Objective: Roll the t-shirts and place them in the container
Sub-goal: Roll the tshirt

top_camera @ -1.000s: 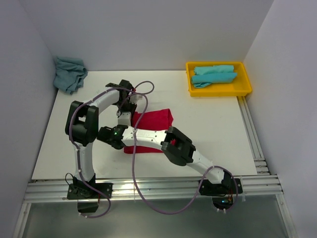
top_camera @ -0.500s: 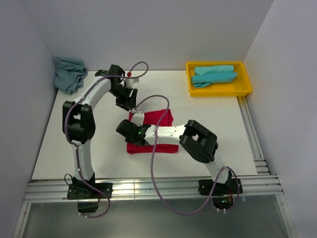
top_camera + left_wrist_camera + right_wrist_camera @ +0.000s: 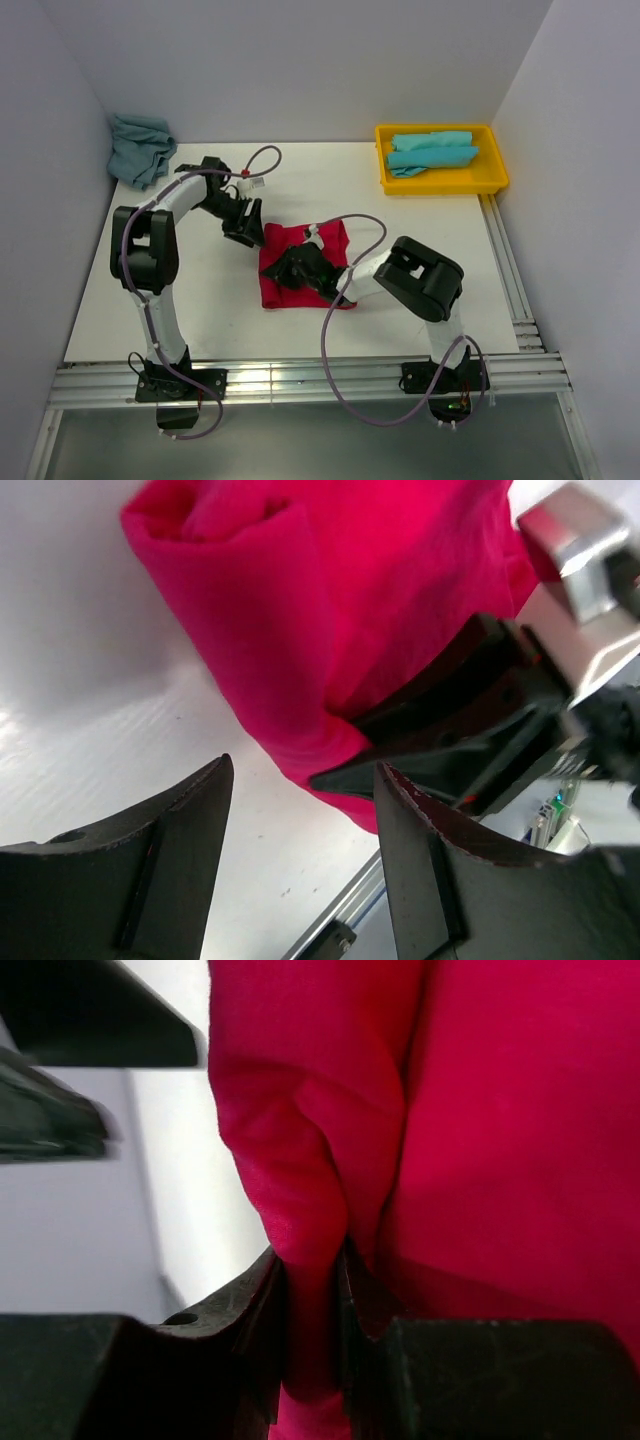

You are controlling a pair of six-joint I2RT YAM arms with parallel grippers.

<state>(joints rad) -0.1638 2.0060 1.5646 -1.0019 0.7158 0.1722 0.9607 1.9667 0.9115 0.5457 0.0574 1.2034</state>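
Observation:
The red t-shirt (image 3: 334,240) lies partly folded in the middle of the table, its left edge doubled into a thick fold (image 3: 270,650). My right gripper (image 3: 291,270) lies low on it, shut on a pinched ridge of red cloth (image 3: 312,1260). Just off the shirt's upper left corner, my left gripper (image 3: 246,232) stands open above bare table with nothing between its fingers (image 3: 300,770). A turquoise t-shirt (image 3: 140,148) lies crumpled in the far left corner. Other turquoise t-shirts (image 3: 430,150) lie rolled in the tray.
A yellow plastic tray (image 3: 496,172) stands at the back right by the wall. Aluminium rails run along the table's near edge (image 3: 300,380) and its right side (image 3: 510,270). The right arm's cable loops over the shirt area.
My left gripper has opened, let go of the red shirt and risen a little by its left corner. The right gripper has hardly moved on the shirt, still shut on the cloth.

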